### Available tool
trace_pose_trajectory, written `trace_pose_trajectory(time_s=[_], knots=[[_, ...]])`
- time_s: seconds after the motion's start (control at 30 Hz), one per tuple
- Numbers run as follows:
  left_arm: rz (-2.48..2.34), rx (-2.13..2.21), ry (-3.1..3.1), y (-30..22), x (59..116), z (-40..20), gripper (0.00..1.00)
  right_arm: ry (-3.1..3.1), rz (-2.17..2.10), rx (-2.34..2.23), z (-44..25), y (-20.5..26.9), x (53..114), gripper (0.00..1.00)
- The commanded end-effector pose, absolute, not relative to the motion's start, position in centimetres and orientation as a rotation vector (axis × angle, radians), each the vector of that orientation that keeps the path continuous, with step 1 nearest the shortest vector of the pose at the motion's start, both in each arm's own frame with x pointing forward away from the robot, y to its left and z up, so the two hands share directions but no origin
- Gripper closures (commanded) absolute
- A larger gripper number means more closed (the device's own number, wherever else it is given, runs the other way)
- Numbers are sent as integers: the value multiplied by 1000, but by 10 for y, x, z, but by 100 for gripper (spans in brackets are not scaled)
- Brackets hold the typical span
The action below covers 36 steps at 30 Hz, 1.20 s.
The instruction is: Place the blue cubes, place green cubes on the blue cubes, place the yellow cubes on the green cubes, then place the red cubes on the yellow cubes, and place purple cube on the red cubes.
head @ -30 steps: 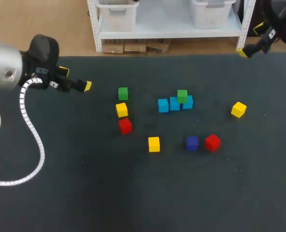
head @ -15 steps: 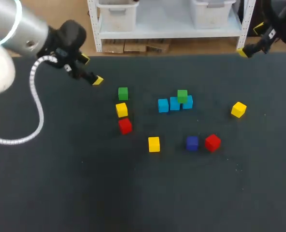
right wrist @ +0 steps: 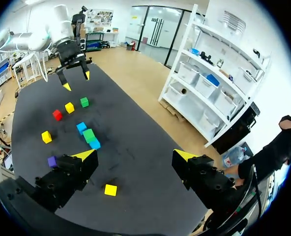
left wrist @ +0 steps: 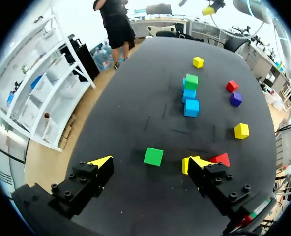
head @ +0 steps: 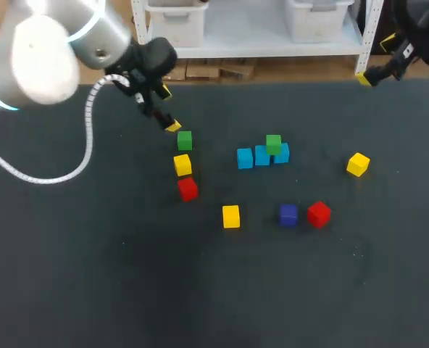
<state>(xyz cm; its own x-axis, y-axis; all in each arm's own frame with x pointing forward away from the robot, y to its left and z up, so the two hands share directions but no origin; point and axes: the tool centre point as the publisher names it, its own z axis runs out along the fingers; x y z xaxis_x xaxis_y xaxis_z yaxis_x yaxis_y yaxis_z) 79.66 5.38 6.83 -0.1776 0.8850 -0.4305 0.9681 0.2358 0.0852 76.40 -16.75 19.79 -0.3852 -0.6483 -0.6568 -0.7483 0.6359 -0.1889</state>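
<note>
The left end effector (head: 167,109) hangs with fingers spread over the loose green cube (left wrist: 153,156), lying on the counter (head: 91,275) just beside a yellow cube (head: 182,164); it looks light, rigid and smooth, so pinch two opposite flat faces squarely

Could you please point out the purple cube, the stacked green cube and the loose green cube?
purple cube (head: 288,214), head view, top face.
stacked green cube (head: 273,143), head view, top face.
loose green cube (left wrist: 153,156), left wrist view, top face.
</note>
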Motion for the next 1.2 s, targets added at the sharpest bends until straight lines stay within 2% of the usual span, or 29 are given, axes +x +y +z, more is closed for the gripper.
trace_pose_trajectory(time_s=[0.03, 0.97, 1.0, 1.03, 1.07, 1.1, 1.13, 1.2], knots=[[-247, 1837, 2192, 40, 812, 47, 0, 2137, 179, -1085, 198, -167, 764, 0], [-133, 1974, 2187, 43, 823, -4, 1, 2137, 179, -1085, 198, -167, 764, 0], [-133, 1973, 2185, 43, 823, -4, 26, 2137, 179, -1085, 198, -167, 764, 0], [-132, 1973, 2183, 43, 823, -4, 45, 2137, 179, -1085, 198, -167, 764, 0], [-130, 1980, 2178, 44, 822, -5, 59, 2137, 179, -1085, 198, -167, 764, 0], [-127, 1982, 2177, 44, 822, -5, 89, 2137, 179, -1085, 198, -167, 764, 0], [-126, 1983, 2178, 44, 822, -6, 100, 2137, 179, -1085, 198, -167, 764, 0], [-134, 1996, 2179, 44, 820, -6, 100, 2137, 179, -1085, 198, -167, 764, 0]])
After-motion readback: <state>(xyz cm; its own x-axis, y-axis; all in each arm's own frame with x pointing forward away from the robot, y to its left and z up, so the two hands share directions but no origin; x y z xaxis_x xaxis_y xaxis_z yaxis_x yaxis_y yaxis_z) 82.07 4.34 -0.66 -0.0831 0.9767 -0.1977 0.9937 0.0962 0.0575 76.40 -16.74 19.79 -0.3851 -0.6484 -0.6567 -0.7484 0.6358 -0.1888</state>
